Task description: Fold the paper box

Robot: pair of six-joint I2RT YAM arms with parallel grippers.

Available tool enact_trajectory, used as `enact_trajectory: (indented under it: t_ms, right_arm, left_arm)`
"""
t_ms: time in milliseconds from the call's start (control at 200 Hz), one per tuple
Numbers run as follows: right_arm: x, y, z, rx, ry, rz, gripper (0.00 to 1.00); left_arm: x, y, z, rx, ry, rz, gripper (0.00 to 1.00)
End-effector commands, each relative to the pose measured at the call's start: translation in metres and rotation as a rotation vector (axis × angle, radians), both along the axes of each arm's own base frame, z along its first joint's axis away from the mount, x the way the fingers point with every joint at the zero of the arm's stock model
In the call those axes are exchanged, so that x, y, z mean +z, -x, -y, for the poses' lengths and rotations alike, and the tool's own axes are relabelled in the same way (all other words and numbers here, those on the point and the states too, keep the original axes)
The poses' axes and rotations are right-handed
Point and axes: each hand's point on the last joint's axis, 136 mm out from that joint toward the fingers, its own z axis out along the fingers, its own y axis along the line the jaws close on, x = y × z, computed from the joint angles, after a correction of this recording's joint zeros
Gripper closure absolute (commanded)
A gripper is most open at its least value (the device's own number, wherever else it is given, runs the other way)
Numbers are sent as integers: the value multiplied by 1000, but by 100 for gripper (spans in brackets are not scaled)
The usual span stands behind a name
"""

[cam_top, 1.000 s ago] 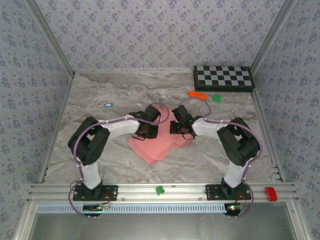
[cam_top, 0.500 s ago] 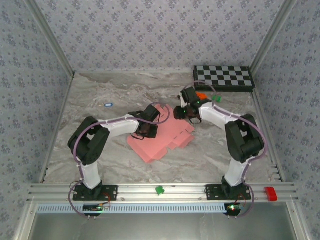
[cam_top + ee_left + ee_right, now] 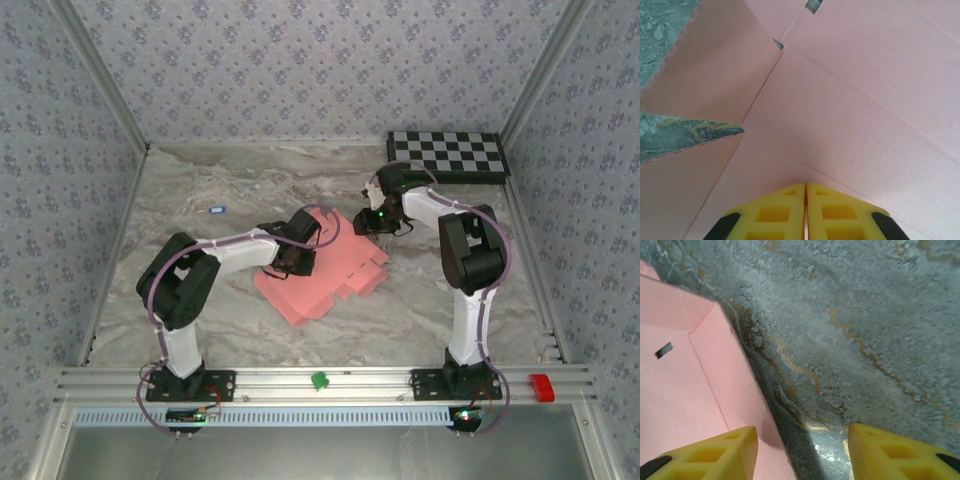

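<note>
The paper box (image 3: 322, 282) is a salmon-pink flat die-cut sheet lying mid-table, with some flaps raised. My left gripper (image 3: 292, 260) rests on the sheet's left part. In the left wrist view its yellow fingers (image 3: 775, 212) are shut together, tips down on the pink card (image 3: 865, 100) near a crease. My right gripper (image 3: 371, 222) hovers at the sheet's far right corner. In the right wrist view it (image 3: 801, 429) stands open. One finger is over the raised pink flap (image 3: 685, 390), the other over bare table, with the flap's edge between them.
A checkerboard (image 3: 448, 156) lies at the back right corner. A small blue-and-white item (image 3: 216, 210) sits at the back left. On the front rail are a green piece (image 3: 319, 380) and a red piece (image 3: 540, 386). Patterned walls enclose the marble table (image 3: 200, 300).
My right gripper has opened and swung from the sheet's middle toward the back right, to its far edge. The left gripper and the sheet have stayed put.
</note>
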Motion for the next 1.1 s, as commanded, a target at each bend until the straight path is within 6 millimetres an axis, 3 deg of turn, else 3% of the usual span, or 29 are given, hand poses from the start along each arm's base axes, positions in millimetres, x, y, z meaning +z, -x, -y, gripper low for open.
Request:
enact_trajectory:
  t_ms: [0,530,1094]
  right_arm:
    - [-1,7,-7,48,-43,-39,49]
    - [-10,21,-16,92,-69,-77,59]
    - [18,34,-24,219,-67,-55,66]
  left_arm:
    - [-13,3,-15,16,-79,-35,91]
    - [-14,4,-14,22,-69,-41,91]
    - [-12,3,-13,30,-58,-32,91]
